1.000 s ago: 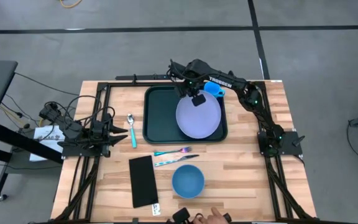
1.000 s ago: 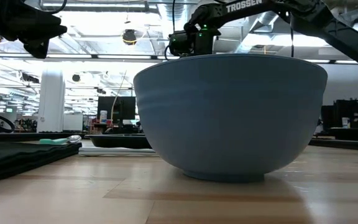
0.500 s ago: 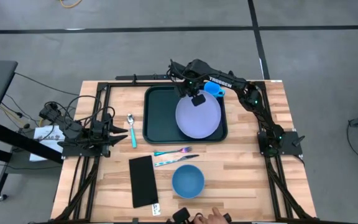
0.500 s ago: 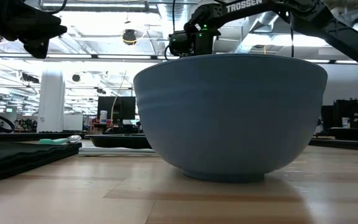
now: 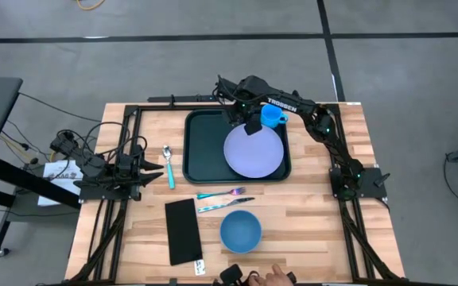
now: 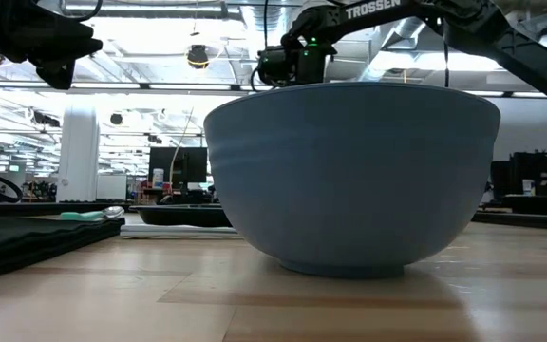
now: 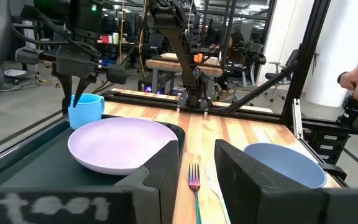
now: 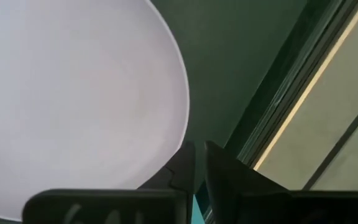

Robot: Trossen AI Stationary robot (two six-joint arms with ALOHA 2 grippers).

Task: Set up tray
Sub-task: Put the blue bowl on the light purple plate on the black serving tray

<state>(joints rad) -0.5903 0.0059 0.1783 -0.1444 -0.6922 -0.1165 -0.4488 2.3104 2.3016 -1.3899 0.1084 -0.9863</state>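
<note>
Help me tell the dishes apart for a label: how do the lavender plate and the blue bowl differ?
The lavender plate is flat and shallow; the blue bowl is deep with high walls. The plate lies in the dark green tray; the bowl sits on the bare wooden table. Both are round and empty.

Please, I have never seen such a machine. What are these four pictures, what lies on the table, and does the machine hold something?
It is a robot with two dark arms at a wooden table. One picture looks down from above, one looks level across the table top, and two come from cameras on the wrists. A dark green tray holds a lavender plate. A blue cup is at the tray's far corner. Nearer lie a spoon, a fork, a black rectangle and a blue bowl. The right pincer is over the plate's edge, fingers nearly together, holding nothing that I can see. The left pincer waits, holding nothing.
</note>
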